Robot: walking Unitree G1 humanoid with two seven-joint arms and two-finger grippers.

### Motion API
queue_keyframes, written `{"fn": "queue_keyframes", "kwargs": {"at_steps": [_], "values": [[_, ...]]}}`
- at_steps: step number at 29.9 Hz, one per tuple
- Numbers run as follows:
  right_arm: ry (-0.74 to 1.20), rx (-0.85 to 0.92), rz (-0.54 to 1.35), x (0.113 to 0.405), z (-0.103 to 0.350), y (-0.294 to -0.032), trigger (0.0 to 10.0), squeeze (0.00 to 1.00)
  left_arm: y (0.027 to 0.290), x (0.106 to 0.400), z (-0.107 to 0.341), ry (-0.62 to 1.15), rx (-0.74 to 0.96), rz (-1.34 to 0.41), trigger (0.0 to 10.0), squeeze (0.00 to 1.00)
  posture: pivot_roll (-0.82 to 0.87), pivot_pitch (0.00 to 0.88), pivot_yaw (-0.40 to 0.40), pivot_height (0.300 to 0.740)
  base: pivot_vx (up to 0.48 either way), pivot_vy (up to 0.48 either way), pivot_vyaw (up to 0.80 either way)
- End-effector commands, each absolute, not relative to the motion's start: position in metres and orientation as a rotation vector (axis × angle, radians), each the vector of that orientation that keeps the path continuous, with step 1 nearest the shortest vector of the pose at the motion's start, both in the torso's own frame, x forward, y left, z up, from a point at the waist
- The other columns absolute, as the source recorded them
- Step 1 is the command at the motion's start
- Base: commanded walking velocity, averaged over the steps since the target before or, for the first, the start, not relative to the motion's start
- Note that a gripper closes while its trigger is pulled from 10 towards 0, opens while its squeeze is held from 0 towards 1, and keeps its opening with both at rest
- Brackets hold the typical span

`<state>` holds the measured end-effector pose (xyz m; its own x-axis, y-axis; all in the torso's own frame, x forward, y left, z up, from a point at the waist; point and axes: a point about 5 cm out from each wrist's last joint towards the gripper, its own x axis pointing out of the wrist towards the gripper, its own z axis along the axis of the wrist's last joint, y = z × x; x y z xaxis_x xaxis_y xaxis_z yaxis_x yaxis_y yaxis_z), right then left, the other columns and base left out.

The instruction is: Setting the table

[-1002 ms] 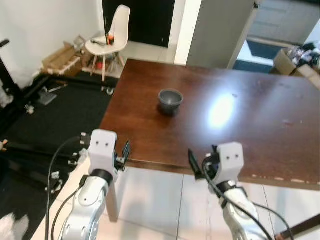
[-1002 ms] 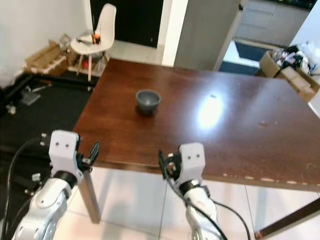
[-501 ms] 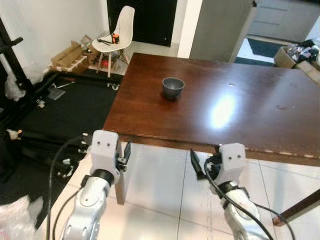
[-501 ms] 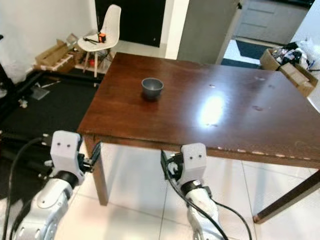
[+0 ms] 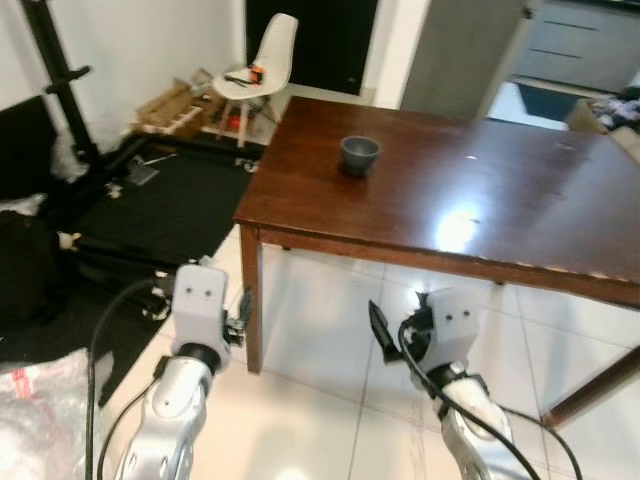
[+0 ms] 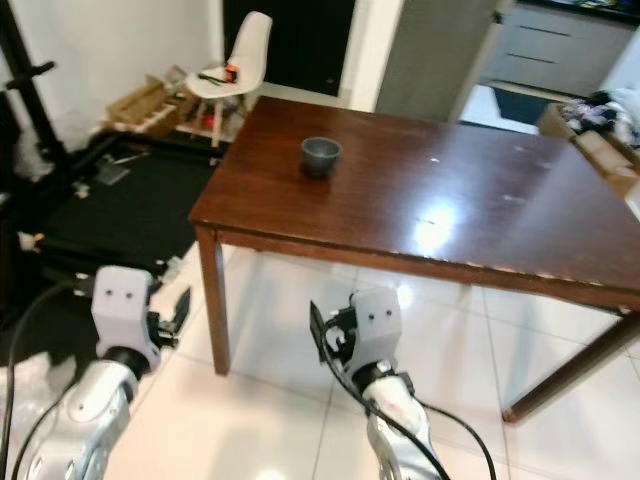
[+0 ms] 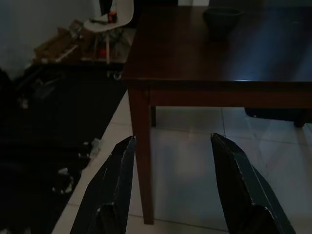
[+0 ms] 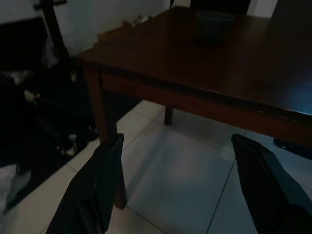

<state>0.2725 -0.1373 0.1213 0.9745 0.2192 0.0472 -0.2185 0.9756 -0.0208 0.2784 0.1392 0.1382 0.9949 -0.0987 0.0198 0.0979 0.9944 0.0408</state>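
I see the dark wooden table (image 5: 520, 190) ahead, its long side running left to right across my view. A grey bowl (image 5: 359, 154) sits upright near its far left corner; I can't tell what, if anything, is in it. Both arms hang low over the white tiled floor, short of the table: left gripper (image 7: 170, 180) fingers apart, right gripper (image 8: 178, 180) fingers wide apart, holding nothing. A white chair (image 5: 256, 78) stands beyond, a black mat (image 5: 150, 210) to the left.

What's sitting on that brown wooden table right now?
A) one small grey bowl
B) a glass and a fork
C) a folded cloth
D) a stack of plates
A: a single small grey bowl stands on the brown wooden table, toward its far left corner; the rest of the tabletop shows just glare from a light.
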Motion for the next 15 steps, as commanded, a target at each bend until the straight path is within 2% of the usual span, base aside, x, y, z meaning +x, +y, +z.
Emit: {"fn": "queue_keyframes", "kwargs": {"at_steps": [1, 12, 15], "values": [[-0.026, -0.006, 0.2, 0.272, 0.118, -0.143, 10.0, 0.0, 0.134, 0.278, 0.136, -0.008, 0.034, -0.118, 10.0, 0.0, -0.04, 0.0, 0.013, 0.74, 0.0, 0.0, -0.78], [-0.021, 0.0, 0.199, 0.272, 0.117, -0.142, 10.0, 0.0, 0.132, 0.278, 0.135, -0.001, 0.023, -0.127, 10.0, 0.0, -0.04, 0.0, 0.013, 0.74, 0.0, 0.0, -0.78], [0.027, -0.006, 0.222, 0.27, 0.106, -0.142, 10.0, 0.0, 0.137, 0.277, 0.121, 0.055, 0.016, -0.11, 10.0, 0.0, -0.04, 0.0, 0.014, 0.74, 0.0, 0.0, -0.78]]}}
